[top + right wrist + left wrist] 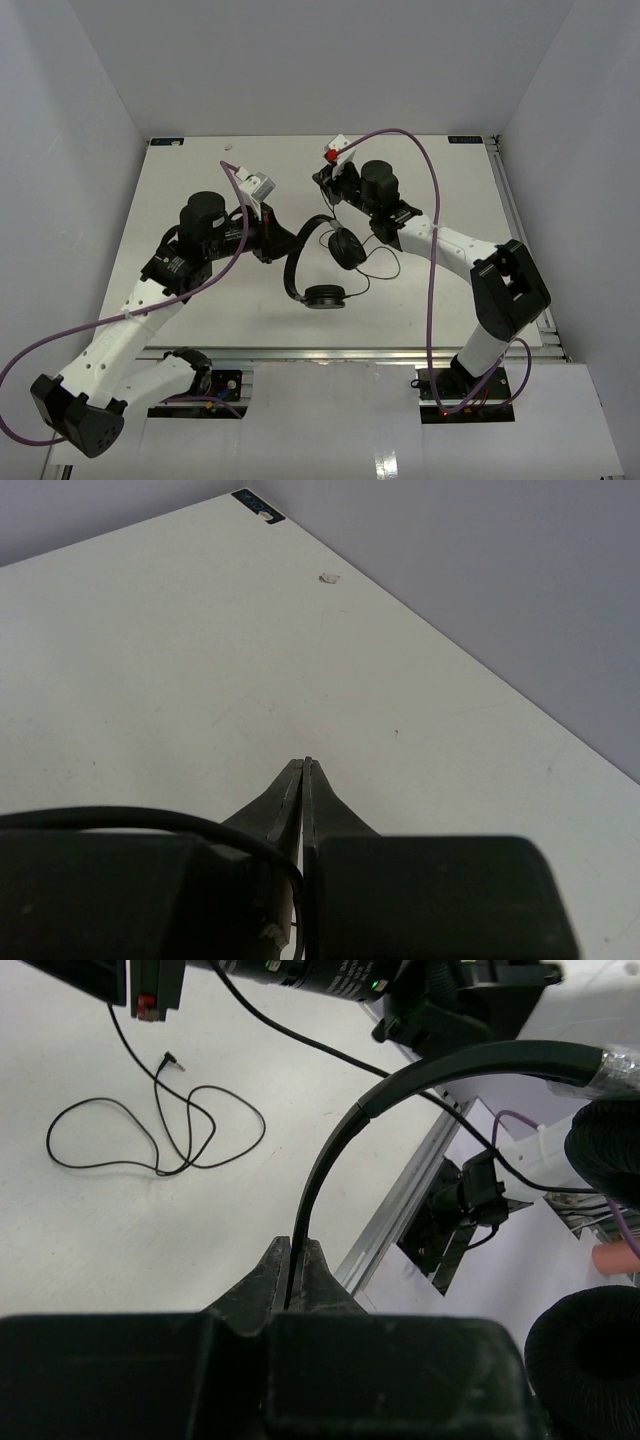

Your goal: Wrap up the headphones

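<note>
Centrally above a matte white surface, seen from above, small black headphones hang between two white and black robot arms. The headband is a thin, smooth strip of black plastic bent into a wide arc. At each end is a round earcup covered in soft, slightly fuzzy black foam. In the top view one earcup is nearer the middle of the surface and the other closer to the near edge.

The left arm reaches in from the left. Its dark, wedge-shaped jaws are closed tight on the headband, pinching the flat strip edge-on between their tips. The earcups do not touch the surface.

The right arm reaches from the right toward the far middle of the surface. Its jaws are pressed together with almost no gap, and the thin black cable curves over the jaw housing and slips down between them, so they grip the cable.

From there the cable, fine as string, runs to the headphones, and its free part lies on the surface in loose, overlapping loops, ending in a small metal plug.

Thick glossy purple cables arch over both arms. A ribbed aluminium rail edges the near side of the surface
</note>
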Controlling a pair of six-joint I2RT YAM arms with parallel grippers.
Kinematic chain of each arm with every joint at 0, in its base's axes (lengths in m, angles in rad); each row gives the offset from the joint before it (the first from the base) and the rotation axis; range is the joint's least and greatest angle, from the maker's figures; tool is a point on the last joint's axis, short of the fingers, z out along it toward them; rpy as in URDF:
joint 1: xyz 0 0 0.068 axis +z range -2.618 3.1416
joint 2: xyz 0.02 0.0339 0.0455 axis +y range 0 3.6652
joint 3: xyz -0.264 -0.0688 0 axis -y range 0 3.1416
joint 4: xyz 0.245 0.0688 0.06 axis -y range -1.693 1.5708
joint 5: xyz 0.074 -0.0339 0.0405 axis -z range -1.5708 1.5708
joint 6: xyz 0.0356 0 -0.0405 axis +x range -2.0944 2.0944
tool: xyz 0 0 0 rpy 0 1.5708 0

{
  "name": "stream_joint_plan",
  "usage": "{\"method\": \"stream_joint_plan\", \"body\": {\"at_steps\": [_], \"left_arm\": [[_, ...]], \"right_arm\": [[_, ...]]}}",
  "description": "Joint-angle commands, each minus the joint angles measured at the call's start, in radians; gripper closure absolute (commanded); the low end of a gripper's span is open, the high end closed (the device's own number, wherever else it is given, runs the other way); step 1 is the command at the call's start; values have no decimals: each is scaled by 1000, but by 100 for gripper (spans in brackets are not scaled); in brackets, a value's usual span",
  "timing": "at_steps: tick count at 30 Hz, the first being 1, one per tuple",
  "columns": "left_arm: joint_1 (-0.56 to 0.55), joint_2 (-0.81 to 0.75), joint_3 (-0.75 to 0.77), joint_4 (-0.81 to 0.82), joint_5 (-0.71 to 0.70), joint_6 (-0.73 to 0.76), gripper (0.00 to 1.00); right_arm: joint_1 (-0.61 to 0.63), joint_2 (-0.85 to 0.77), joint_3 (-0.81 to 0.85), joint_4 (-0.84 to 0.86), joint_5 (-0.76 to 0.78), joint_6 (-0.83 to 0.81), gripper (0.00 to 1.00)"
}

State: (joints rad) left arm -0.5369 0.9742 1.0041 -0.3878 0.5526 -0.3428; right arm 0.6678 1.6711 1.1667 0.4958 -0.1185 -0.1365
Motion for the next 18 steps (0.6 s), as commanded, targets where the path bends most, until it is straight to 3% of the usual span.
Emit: {"method": "stream_joint_plan", "body": {"at_steps": [1,6,18], "left_arm": [[-3,-41,40,57,51,-71,100],[-3,-38,-9,108,217,-99,100],[-3,5,-43,76,290,-8,100]], "right_arm": [[-2,9,16,59,-25,42,92],[-2,42,53,49,-18,44,92],[-1,107,169,-22,-1,3,92]]}}
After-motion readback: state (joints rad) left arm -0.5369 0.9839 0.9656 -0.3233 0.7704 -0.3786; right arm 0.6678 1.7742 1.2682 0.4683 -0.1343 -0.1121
